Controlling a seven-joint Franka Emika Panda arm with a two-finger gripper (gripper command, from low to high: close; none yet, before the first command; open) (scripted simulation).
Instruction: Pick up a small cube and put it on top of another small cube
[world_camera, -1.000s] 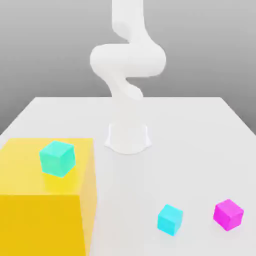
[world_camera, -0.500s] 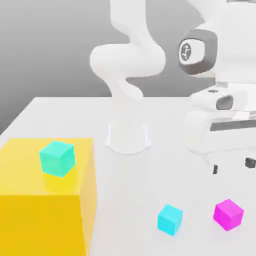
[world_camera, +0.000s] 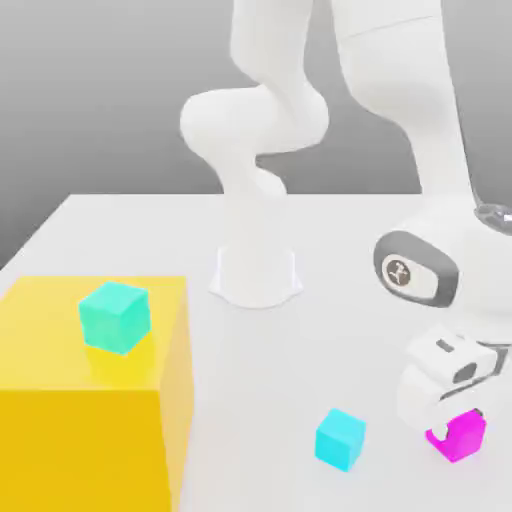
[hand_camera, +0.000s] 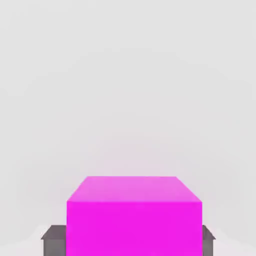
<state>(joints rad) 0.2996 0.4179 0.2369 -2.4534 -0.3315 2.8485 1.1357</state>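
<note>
Exterior view faces the table (world_camera: 330, 230); hand view hugs the magenta cube (hand_camera: 134, 215).

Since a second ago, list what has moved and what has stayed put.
The arm swung into the exterior view from above and came down on the exterior view's right; its gripper now sits low over the magenta cube, a finger on each side. Nothing has been lifted. The magenta cube, cyan cube, teal cube and yellow block stayed put.

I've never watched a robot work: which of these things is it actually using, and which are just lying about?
In use:
- magenta cube, straddled by the pincer
- cyan cube, the likely base

Lying about:
- big yellow block
- teal cube sitting on it
</note>
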